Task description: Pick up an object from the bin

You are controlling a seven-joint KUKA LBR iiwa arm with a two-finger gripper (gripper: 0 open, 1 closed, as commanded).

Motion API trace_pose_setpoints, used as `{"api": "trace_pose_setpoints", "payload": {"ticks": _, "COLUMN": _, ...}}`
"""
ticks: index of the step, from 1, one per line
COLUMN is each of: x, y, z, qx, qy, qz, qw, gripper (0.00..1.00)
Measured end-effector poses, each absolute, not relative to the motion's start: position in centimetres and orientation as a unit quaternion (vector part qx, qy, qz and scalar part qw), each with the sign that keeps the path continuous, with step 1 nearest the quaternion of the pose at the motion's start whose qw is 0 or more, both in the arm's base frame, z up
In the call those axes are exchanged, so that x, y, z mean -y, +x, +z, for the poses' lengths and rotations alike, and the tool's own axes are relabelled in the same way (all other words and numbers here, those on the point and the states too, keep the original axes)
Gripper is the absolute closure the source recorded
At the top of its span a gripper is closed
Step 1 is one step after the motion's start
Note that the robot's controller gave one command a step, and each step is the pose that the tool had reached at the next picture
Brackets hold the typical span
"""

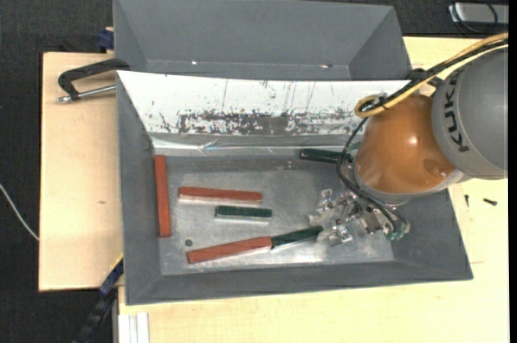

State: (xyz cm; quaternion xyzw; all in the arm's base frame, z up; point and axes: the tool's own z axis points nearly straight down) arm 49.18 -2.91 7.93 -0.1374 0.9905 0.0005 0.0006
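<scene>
Bin (137, 172), right front of floor: I have the pincer (346, 222) low, at the end of a green stick (295, 237) lying in line with a long red stick (230, 249). Pincer opening: I cannot tell. Nothing looks lifted; grasp and lift remain.

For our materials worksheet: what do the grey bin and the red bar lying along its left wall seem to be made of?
The bin: sheet metal with a dull grey finish. Its panels are flat and folded, and the back wall is scuffed with dark specks. The red bar: likely plastic or painted wood, matte and even in colour; the look leaves it open.
</scene>
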Motion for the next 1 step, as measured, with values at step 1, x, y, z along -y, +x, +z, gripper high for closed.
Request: {"api": "trace_pose_setpoints", "payload": {"ticks": 1, "x": 3.38, "y": 51.14, "z": 22.19, "qx": -0.989, "qy": -0.148, "qz": 0.0, "qw": 0.003, "gripper": 1.0}}
